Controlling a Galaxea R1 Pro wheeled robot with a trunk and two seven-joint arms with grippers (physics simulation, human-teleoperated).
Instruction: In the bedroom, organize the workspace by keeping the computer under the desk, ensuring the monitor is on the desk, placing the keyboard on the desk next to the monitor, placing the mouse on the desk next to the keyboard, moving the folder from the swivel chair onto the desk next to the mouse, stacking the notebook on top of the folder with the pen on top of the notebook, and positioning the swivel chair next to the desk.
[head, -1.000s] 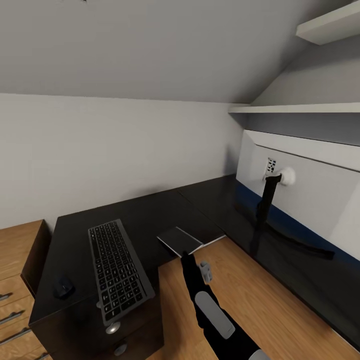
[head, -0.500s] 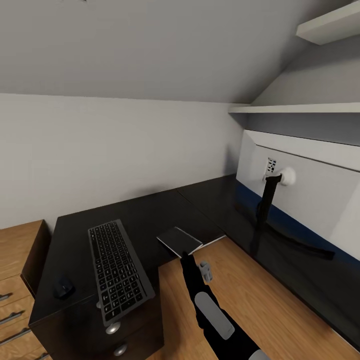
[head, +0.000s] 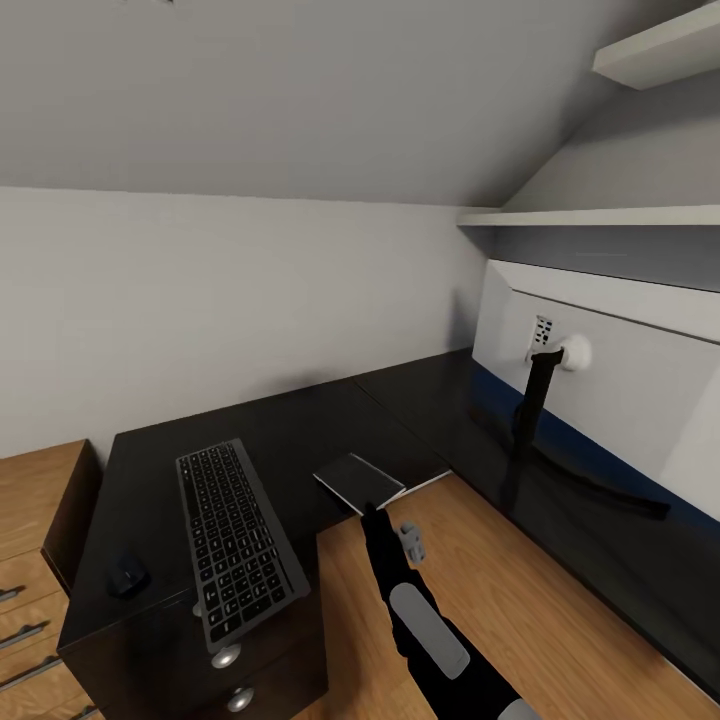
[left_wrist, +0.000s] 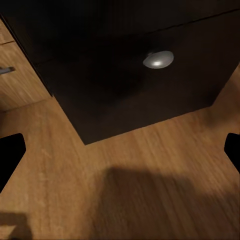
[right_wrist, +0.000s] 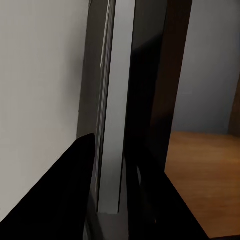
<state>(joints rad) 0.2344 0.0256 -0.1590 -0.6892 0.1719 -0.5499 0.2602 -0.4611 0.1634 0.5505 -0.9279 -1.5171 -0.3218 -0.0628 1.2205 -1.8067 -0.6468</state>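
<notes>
Fingers of the right gripper (right_wrist: 112, 200) are closed on the thin edge of a flat grey folder (head: 358, 481), pinching it near one corner at the front rim of the glossy black L-shaped desk (head: 300, 430). The folder lies half on the desk, straight ahead of the right arm, its long axis running away from the fingers toward the wall. The left gripper's fingers (left_wrist: 11, 155) are spread wide and empty, pointing down at the wooden floor beside a dark cabinet with a round silver knob (left_wrist: 158, 59).

A large white-backed monitor (head: 620, 390) on a black stand sits on the desk's right wing. A long black keyboard (head: 235, 540) lies on the left wing, well left of the folder, with a small dark mouse (head: 127, 574) beyond it. The right arm is clearly nearer the folder, which probably needs to move left toward the mouse.
</notes>
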